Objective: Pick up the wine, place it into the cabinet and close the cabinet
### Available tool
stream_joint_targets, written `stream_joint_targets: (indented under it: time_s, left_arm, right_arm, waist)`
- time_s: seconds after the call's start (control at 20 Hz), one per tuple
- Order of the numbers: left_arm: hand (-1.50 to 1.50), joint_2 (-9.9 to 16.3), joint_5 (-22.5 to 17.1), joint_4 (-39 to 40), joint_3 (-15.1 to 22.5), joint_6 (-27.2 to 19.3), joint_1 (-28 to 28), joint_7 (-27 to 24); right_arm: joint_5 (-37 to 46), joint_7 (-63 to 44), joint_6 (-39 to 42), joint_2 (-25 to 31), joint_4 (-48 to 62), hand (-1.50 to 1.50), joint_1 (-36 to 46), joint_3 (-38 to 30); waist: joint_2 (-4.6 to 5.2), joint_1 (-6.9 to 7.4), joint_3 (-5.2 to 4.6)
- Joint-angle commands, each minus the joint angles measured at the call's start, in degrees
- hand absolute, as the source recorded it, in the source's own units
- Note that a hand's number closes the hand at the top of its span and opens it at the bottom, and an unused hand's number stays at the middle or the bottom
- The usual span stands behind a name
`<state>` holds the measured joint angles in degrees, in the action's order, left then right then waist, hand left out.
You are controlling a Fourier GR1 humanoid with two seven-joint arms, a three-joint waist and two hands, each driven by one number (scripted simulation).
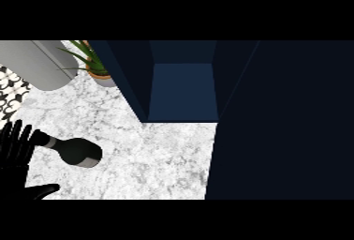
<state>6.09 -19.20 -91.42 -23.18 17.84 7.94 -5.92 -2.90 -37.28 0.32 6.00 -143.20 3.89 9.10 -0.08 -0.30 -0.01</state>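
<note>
A dark wine bottle (76,150) stands upright on the marble counter (159,154), its neck pointing up. My left hand (15,143) is at the left edge with its fingers straight and spread upward, just left of the bottle's neck; its thumb (38,191) shows lower down. The hand holds nothing. A dark blue cabinet (183,89) stands open at the back, its shelf visible, and its open door (283,122) fills the right side. My right hand is out of sight.
A potted green plant (93,63) stands at the back left beside the cabinet. A grey rounded object (38,63) lies at the top left, with patterned tiles (10,91) below it.
</note>
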Motion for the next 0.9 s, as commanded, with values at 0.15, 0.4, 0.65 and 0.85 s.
stream_joint_targets:
  time_s: [0.15, 0.4, 0.65, 0.85]
  left_arm:
    - [-1.5, 1.2, 2.5, 9.2, 0.4, 2.7, -2.0, -5.9]
    - [-1.5, 2.2, 0.9, 12.9, -0.3, 2.8, -5.6, -6.1]
    - [-1.5, 1.5, 3.6, 18.3, 1.5, 4.3, -5.7, -11.4]
    - [-1.5, 2.7, 5.7, 23.3, 1.4, 4.4, -7.1, -15.6]
  right_arm:
    - [-0.5, -1.6, -0.2, -0.9, -10.3, -1.5, -6.2, 1.4]
    - [-1.4, -6.6, -1.0, 0.7, -9.9, -1.5, 0.7, 0.1]
    - [-2.2, -4.6, -0.7, 0.0, -4.7, -1.5, 3.9, -1.3]
    - [-6.5, -8.2, 0.4, 2.2, -8.5, -1.5, 3.0, -4.7]
  waist:
    - [-0.02, -0.26, 0.01]
    - [0.0, -0.04, -0.02]
    - [0.06, 0.22, -0.02]
    - [0.05, 0.03, -0.02]
